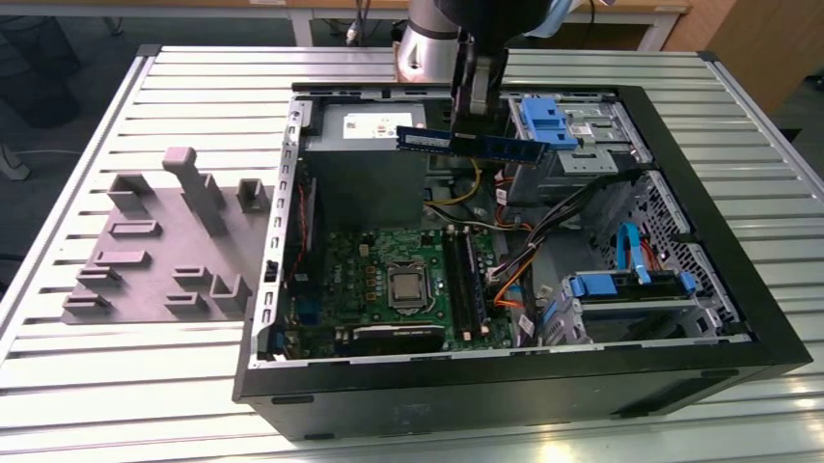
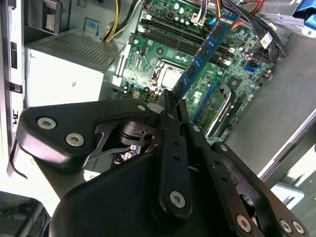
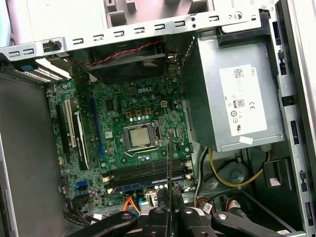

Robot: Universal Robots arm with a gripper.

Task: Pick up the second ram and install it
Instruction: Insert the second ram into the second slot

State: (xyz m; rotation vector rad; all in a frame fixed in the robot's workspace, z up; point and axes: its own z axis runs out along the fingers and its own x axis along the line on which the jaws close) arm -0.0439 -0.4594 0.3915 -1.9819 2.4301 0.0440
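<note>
My gripper [image 1: 477,123] hangs over the back part of the open computer case [image 1: 721,318], shut on the second ram [image 1: 472,143]. The ram is a long thin stick with dark chips, held level above the case's inside. In the second wrist view the ram [image 2: 207,54] sticks out from between the fingers [image 2: 165,106] over the motherboard [image 2: 163,49]. The first wrist view shows the ram [image 3: 169,163] edge-on, above the long black memory slots [image 3: 148,173] beside the processor [image 3: 139,137]. The ram is well above the slots [image 1: 464,280], not touching them.
A grey fixture tray [image 1: 154,251] lies on the slatted table at the exterior view's left. Inside the case are the power supply [image 1: 367,130], cable bundles [image 1: 515,217] and blue drive brackets [image 1: 618,285]. One slot appears to hold a bluish stick [image 3: 143,187].
</note>
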